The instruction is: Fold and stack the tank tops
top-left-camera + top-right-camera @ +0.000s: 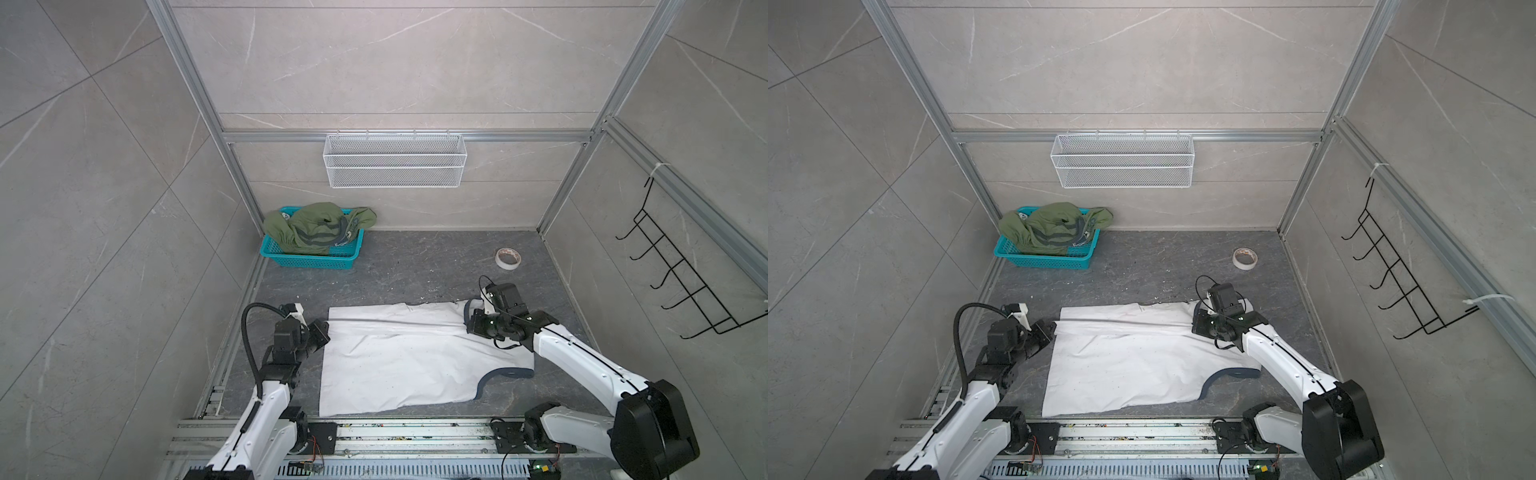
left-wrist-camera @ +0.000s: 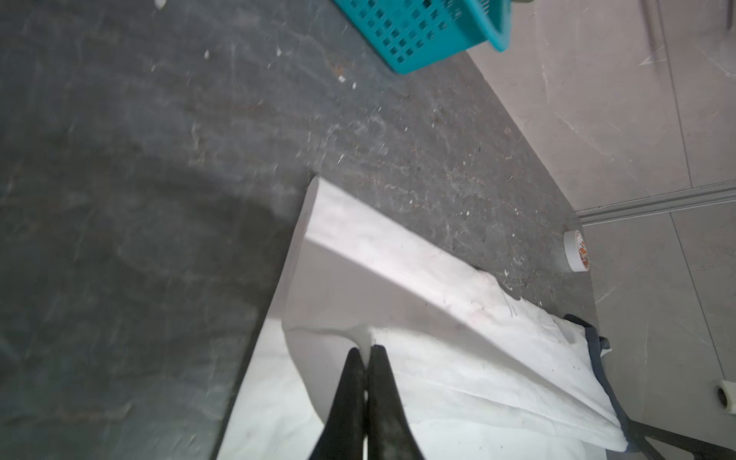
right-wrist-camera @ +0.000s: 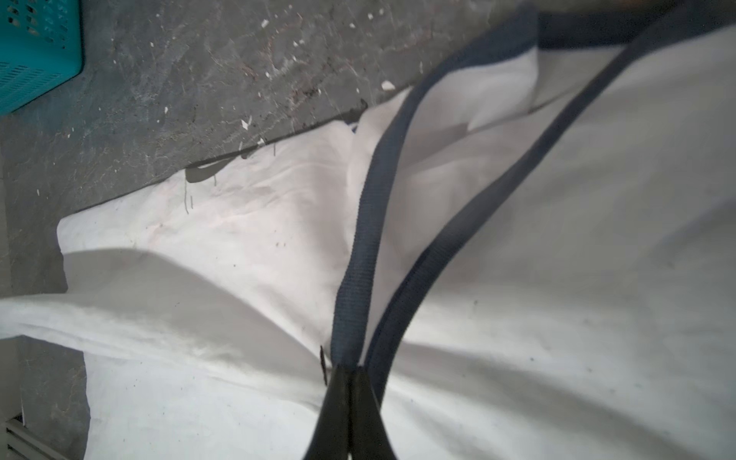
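White tank top [image 1: 415,361] flat on counter [image 1: 415,274], near centre, stretched left-right between both hands; crease line runs along far part. Left hand [image 2: 368,350] pinched tight on its left edge, far-left corner. Right hand [image 3: 350,368] pinched tight on navy-trimmed armhole edge, short of right end. Olive tank top [image 1: 316,228] heaped in teal basket [image 1: 309,259], far left corner, well apart from both hands.

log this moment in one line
left gripper: shut on white tank top edge | right gripper: shut on its navy trim | olive tank top: in teal basket
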Motion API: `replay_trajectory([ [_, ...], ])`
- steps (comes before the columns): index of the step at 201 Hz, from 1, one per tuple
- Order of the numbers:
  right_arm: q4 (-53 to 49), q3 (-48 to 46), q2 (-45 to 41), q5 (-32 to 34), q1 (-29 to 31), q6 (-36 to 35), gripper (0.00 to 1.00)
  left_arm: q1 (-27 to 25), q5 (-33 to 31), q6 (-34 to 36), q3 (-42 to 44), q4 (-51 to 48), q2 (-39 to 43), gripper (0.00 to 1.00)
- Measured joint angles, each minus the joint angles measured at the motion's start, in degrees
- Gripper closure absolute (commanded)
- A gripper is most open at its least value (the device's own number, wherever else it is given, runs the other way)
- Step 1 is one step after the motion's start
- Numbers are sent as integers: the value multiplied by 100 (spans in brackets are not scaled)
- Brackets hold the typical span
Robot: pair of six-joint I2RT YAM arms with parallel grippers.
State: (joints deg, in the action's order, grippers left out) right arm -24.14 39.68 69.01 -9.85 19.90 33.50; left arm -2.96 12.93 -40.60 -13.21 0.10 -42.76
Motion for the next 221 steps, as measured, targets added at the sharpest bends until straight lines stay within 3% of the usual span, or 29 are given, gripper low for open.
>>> replay_trajectory([
  [17,50,-334,-46,-74,20,210,85,0,-68,-186,284,-352,455,96],
  [36,-9,-476,-46,-114,28,433,61,0,-116,-313,367,-728,713,75],
  [51,-195,-387,-74,2,31,455,50,0,-313,-372,201,-1213,754,61],
  [64,-498,-170,-151,236,33,474,44,0,-586,-382,-140,-1757,715,56],
  [91,-1143,669,-352,896,-63,439,42,2,-1108,-328,-1178,-2529,592,52],
  [126,-1427,1447,-221,1202,-907,354,43,-131,-914,-293,-2273,-2494,-260,56],
  [152,-1486,1779,424,1110,-1755,293,44,-1084,-820,-240,-2894,-2258,-1582,55],
  [182,-1495,2153,1283,1049,-2094,293,45,-2105,-758,-208,-3193,-1891,-2944,54],
  [221,-1497,2756,2282,1143,-2317,341,46,-2369,-704,-234,-3128,-1432,-3921,54],
])
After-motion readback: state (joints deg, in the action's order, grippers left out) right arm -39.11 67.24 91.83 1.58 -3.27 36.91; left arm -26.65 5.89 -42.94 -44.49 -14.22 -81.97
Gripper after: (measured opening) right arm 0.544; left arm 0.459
